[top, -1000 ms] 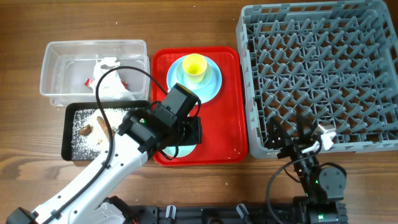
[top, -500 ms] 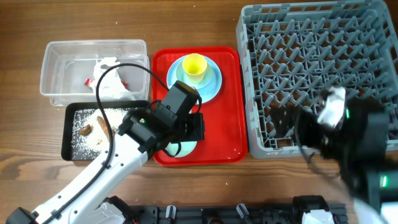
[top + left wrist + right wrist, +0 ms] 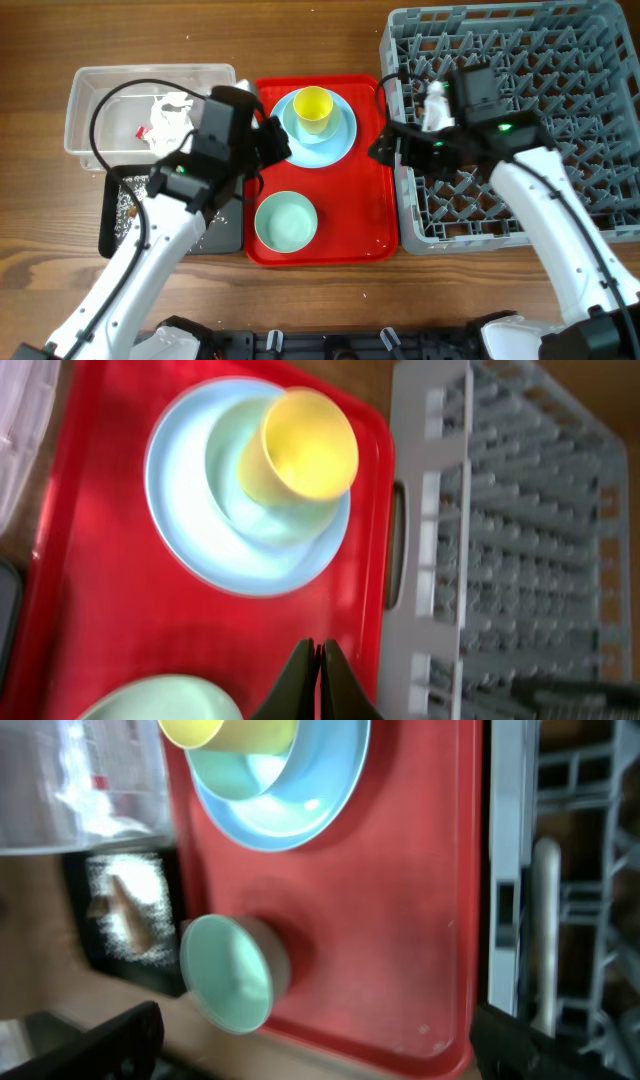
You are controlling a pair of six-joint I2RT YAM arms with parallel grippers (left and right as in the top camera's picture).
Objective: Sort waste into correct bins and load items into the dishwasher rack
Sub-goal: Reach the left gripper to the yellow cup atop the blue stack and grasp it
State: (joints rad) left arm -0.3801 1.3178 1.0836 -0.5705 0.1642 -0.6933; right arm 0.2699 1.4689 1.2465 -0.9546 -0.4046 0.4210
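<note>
While the left gripper (image 3: 317,652) hangs with its jaws pressed together and empty, just left of the dish stack, the right gripper (image 3: 388,148) spreads wide and empty over the right rim of the red tray (image 3: 350,215), beside the grey rack (image 3: 520,120). Between them, at the tray's far end, a yellow cup (image 3: 312,105) stands upright, mouth up, in a pale blue bowl (image 3: 232,495) on a blue plate (image 3: 180,520). Being round, the cup offers no long side. The left arm looks nearer to it, but only the right one is ready to grasp.
</note>
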